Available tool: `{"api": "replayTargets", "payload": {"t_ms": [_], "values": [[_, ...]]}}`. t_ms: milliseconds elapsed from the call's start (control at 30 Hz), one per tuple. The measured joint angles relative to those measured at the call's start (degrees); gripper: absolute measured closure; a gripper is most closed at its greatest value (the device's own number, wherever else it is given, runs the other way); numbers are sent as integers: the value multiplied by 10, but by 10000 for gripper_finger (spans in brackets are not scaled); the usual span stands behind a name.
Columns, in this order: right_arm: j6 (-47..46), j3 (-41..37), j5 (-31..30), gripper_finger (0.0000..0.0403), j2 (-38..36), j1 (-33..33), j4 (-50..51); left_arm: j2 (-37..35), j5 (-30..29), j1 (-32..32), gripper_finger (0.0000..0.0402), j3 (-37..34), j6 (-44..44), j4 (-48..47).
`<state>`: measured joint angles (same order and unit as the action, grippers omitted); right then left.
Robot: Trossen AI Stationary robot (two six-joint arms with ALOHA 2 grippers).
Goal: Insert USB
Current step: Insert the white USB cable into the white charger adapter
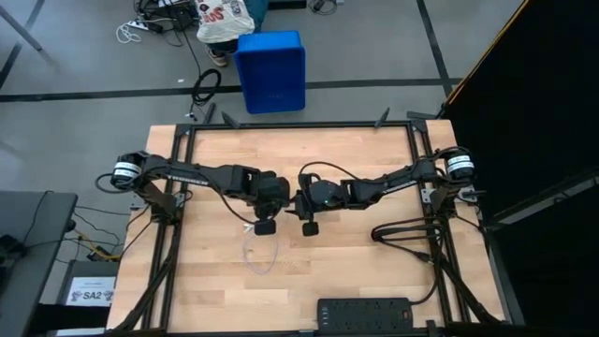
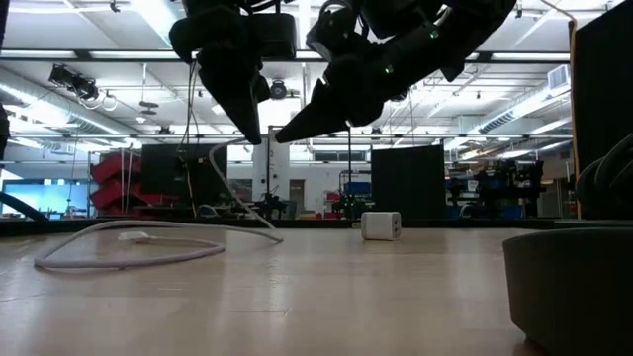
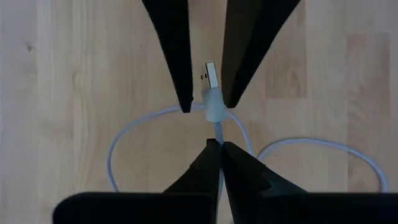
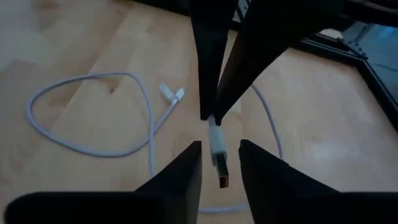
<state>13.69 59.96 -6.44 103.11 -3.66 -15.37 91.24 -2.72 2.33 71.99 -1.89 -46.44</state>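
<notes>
My left gripper is pinched tight on the USB cable just behind its plug, so the flat metal connector sticks out past my fingertips, lifted above the table. In the left wrist view the right arm's two fingers flank the plug, one on each side. From the right wrist view I see my right gripper spread apart, with the plug hanging in the gap between its fingers; I cannot tell whether they touch it.

From above, both grippers meet near the middle of the table, left gripper just beside right gripper. The rest of the USB trails down from the left gripper and lies in loose loops on the wood, its small far plug resting inside the loop.

A small white cube adapter sits farther back, well apart. A black power strip lies at the near edge.
</notes>
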Motion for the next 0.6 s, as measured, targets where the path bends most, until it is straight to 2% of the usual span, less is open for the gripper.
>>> {"api": "replayTargets", "payload": {"t_ms": [167,433,600], "values": [[0,0,0,394,0,0,8,0,0,0,402,0,0,1],[-25,0,-41,401,0,4,2,-18,-11,0,390,0,-4,-7],[-63,0,-20,402,0,23,-18,-79,-56,13,375,0,-14,-27]]}}
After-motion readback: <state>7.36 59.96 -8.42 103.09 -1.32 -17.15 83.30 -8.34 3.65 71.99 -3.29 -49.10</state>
